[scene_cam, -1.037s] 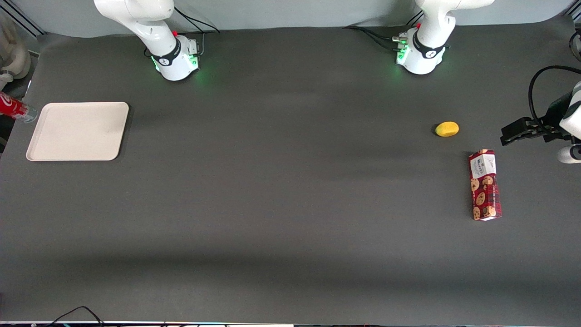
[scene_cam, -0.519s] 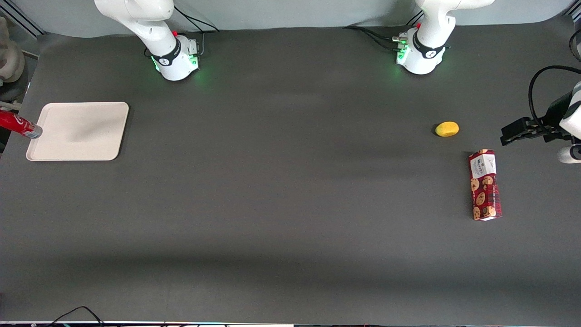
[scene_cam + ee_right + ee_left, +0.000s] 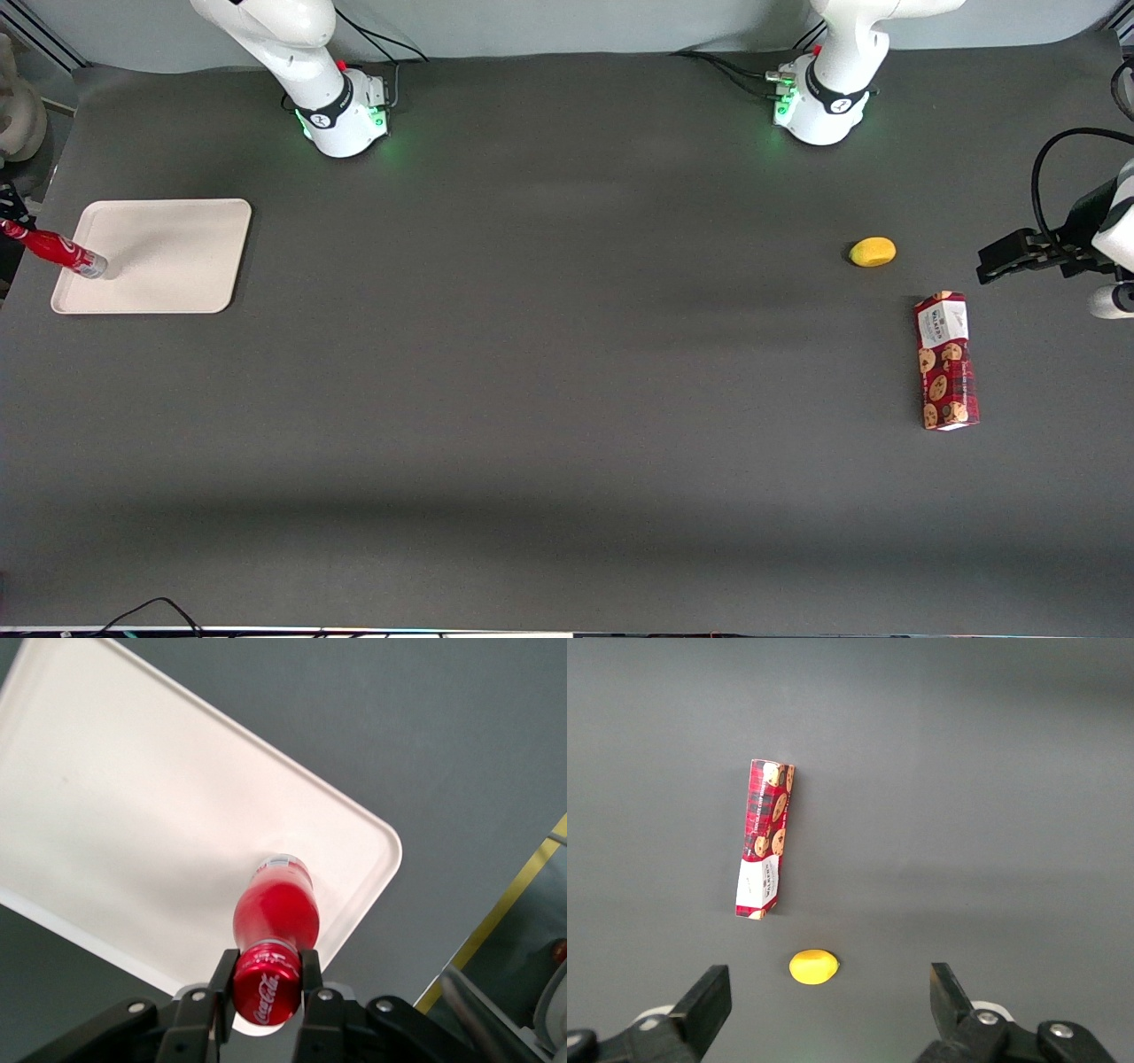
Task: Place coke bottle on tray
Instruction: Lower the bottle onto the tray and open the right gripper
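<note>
While the tool (image 3: 266,979) grips its cap, the coke bottle (image 3: 275,912) hangs over the tray (image 3: 133,842).

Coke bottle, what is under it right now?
The cream tray lies under the coke bottle, which the gripper holds by its cap, near one tray corner. The bottle's own body covers its base, so whether it touches the tray cannot be seen.

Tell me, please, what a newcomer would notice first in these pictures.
First, the red bottle, held at its cap by the shut gripper over the cream tray at the working arm's end of the table. Next, toward the parked arm's end, the cookie box lies flat, with a small yellow fruit farther from the front camera.
</note>
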### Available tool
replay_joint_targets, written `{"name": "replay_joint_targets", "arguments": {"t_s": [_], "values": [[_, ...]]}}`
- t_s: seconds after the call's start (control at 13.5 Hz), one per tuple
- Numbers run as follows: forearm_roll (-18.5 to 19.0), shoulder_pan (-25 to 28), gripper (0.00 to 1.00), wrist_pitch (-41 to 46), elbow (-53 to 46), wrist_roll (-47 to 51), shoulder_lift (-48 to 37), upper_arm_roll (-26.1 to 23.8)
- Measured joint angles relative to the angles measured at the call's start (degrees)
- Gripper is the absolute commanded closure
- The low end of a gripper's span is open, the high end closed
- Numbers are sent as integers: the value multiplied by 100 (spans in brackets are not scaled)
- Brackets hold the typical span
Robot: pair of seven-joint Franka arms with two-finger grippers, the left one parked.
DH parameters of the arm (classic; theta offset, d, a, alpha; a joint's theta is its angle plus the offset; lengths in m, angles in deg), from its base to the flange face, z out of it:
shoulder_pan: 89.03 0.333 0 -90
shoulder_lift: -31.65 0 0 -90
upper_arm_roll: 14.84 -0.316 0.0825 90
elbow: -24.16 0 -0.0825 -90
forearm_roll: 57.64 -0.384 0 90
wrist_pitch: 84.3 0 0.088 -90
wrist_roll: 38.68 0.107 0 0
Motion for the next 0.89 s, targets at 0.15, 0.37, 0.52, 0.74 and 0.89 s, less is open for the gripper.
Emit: {"name": "replay_joint_targets", "arguments": {"t_s": [0.15,0.37,0.52,0.74,0.89], "values": [[-307,-186,88,-167,-9,-334,226,-3],[-400,-255,0,-182,-69,-421,299,-10],[-407,-245,0,-171,-106,-421,301,-54],[-454,-228,0,348,-482,-382,261,-301],[-453,-212,0,886,-836,-90,98,-635]]}}
